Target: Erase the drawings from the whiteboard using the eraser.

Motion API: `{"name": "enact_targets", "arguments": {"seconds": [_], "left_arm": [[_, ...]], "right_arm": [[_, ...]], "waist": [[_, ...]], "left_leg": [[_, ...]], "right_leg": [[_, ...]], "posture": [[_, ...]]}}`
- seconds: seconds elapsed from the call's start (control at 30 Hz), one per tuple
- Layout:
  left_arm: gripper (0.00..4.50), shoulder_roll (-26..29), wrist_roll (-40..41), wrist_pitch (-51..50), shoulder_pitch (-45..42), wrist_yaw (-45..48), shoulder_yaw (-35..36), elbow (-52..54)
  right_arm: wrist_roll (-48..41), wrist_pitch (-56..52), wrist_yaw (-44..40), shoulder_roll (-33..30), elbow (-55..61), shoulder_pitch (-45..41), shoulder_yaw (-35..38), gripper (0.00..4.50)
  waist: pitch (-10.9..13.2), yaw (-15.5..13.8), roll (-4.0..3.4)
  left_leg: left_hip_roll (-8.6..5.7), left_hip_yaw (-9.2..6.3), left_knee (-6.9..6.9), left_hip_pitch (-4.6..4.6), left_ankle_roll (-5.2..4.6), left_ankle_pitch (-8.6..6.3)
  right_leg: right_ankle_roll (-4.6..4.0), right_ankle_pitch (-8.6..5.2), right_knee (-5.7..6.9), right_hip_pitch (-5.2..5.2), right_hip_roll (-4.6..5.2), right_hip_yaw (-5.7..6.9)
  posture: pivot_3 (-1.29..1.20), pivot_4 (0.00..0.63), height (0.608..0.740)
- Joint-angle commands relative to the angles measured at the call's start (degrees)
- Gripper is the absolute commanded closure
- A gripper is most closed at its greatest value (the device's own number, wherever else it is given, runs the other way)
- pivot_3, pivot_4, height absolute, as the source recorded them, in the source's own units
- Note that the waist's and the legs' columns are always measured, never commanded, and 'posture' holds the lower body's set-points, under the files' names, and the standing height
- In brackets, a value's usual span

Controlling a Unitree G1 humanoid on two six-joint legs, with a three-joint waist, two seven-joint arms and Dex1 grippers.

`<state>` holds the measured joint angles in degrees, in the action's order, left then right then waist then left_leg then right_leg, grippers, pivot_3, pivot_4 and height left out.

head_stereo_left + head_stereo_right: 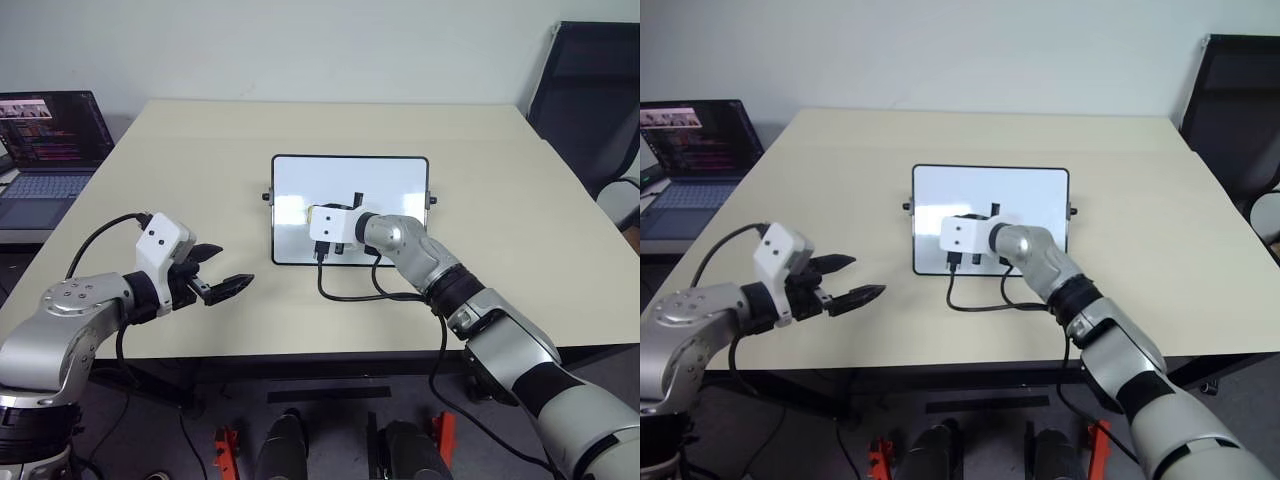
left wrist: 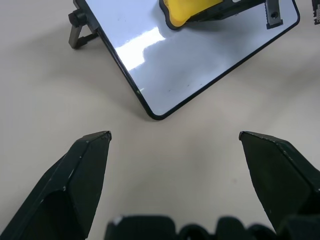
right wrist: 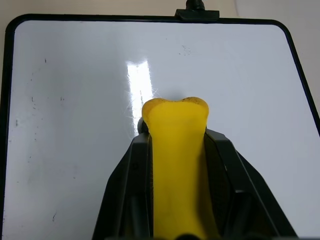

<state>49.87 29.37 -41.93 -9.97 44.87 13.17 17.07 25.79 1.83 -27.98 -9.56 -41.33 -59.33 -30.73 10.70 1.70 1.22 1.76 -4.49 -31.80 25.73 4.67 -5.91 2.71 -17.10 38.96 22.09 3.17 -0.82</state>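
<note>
The whiteboard (image 1: 385,185) stands propped up in the middle of the beige table, black-framed, with a small knob on each side. My right gripper (image 3: 175,131) hovers over its near left part, shut on the yellow eraser (image 3: 175,165), whose rounded end points across the white surface. No drawings are in view; the bare board (image 3: 75,100) carries just faint specks and a glare streak. My left gripper (image 1: 215,270) is open above the table, left of the board's near corner (image 2: 155,116), with nothing between its fingers.
An open laptop (image 1: 50,140) sits on a lower surface past the table's left edge. A black chair (image 1: 590,100) stands at the far right. My right arm's black cable (image 1: 350,290) loops over the table just in front of the board.
</note>
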Motion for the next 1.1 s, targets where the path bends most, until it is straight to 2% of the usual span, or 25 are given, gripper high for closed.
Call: {"name": "enact_targets", "arguments": {"seconds": [0.03,0.07,0.13,0.23,0.3,0.5,0.7,0.8,0.87,1.03,1.1], "left_arm": [[0.00,0.0,-0.1,1.3,-1.3,0.5,0.3,0.3],[0.00,0.0,-0.2,1.3,-1.4,0.6,0.3,0.2],[0.00,0.0,-0.3,1.4,-1.5,0.7,0.2,0.0],[0.00,-0.2,-0.5,1.5,-1.8,0.9,0.0,-0.2],[0.00,-0.3,-0.5,1.5,-1.9,0.9,-0.2,-0.2],[0.00,-0.6,-0.6,1.6,-2.4,0.9,-0.4,-0.5],[0.00,-1.1,-0.8,1.8,-3.1,1.2,-1.4,-0.9],[0.00,-1.8,-0.8,2.3,-4.8,1.6,-3.0,-1.7],[0.00,-2.0,-0.9,2.8,-5.6,2.2,-3.8,-2.1],[0.00,-2.9,-1.1,5.4,-8.2,4.5,-5.7,-2.8],[0.00,-3.3,-0.9,5.8,-9.9,5.5,-7.0,-2.5]], "right_arm": [[1.0,-4.4,-8.7,-1.8,0.6,4.0,-2.4,3.46],[1.3,-4.7,-10.6,-2.2,1.4,4.7,-2.8,3.46],[1.9,-4.3,-8.5,-2.4,1.9,4.7,-1.9,3.46],[2.2,-2.7,2.3,-0.9,0.2,1.4,1.9,3.46],[1.7,-1.7,6.0,-0.3,-0.7,0.0,2.9,3.46],[1.7,-1.3,-2.0,-0.4,2.7,4.7,-1.5,3.46],[1.7,-4.7,2.2,-5.3,7.5,7.7,3.4,3.46],[-0.1,-7.4,0.9,-9.7,14.0,11.0,7.1,3.46],[-3.0,-8.9,-0.3,-10.5,19.7,13.8,10.1,3.46],[-13.7,-19.2,-1.4,-7.6,40.9,24.8,19.9,3.46],[-18.4,-27.5,0.8,-3.7,51.8,29.8,25.1,3.46]], "waist": [[0.0,0.0,0.04],[0.0,0.0,0.06],[0.0,0.0,0.05],[0.0,0.1,0.03],[0.0,0.1,0.00],[-0.1,0.0,0.10],[0.0,-0.4,0.03],[0.0,-1.1,0.06],[0.0,-1.6,0.10],[0.0,-1.5,0.10],[0.1,-1.2,0.06]], "left_leg": [[0.00,0.01,0.00,0.00,-0.01,0.00],[0.00,0.01,0.00,-0.01,-0.01,0.01],[0.01,0.01,0.00,-0.03,-0.02,0.02],[0.09,0.01,0.02,-0.06,-0.08,0.06],[0.10,0.01,0.05,-0.04,-0.17,0.12],[0.02,0.05,-0.01,0.01,-0.01,0.01],[0.04,0.06,0.02,0.05,-0.30,0.21],[0.04,0.07,-0.02,0.13,-0.29,0.21],[0.00,0.11,-0.05,0.14,0.01,0.02],[0.03,0.15,-0.05,0.18,0.00,0.03],[0.04,0.18,-0.03,0.29,-0.33,0.25]], "right_leg": [[0.01,0.00,0.00,0.00,-0.01,0.00],[0.02,0.01,0.01,0.00,-0.03,0.03],[0.05,0.02,0.04,-0.02,-0.05,0.06],[0.09,0.00,0.04,-0.01,-0.15,0.07],[0.08,0.00,0.06,0.05,-0.16,0.06],[0.09,0.00,-0.06,0.02,-0.05,0.01],[0.19,-0.06,-0.04,0.04,-0.08,0.09],[0.21,-0.07,-0.07,0.02,-0.06,0.13],[0.21,-0.07,-0.12,0.01,-0.01,0.09],[0.21,-0.07,-0.17,0.03,0.00,0.03],[0.24,-0.08,-0.13,-0.04,-0.06,-0.03]], "posture": [[0.00,0.150,0.740],[0.00,0.150,0.740],[0.00,0.150,0.740],[0.00,0.150,0.740],[0.00,0.150,0.740],[0.00,0.150,0.740],[0.00,0.150,0.740],[0.00,0.150,0.740],[0.00,0.150,0.740],[0.00,0.150,0.740],[0.00,0.150,0.740]]}}
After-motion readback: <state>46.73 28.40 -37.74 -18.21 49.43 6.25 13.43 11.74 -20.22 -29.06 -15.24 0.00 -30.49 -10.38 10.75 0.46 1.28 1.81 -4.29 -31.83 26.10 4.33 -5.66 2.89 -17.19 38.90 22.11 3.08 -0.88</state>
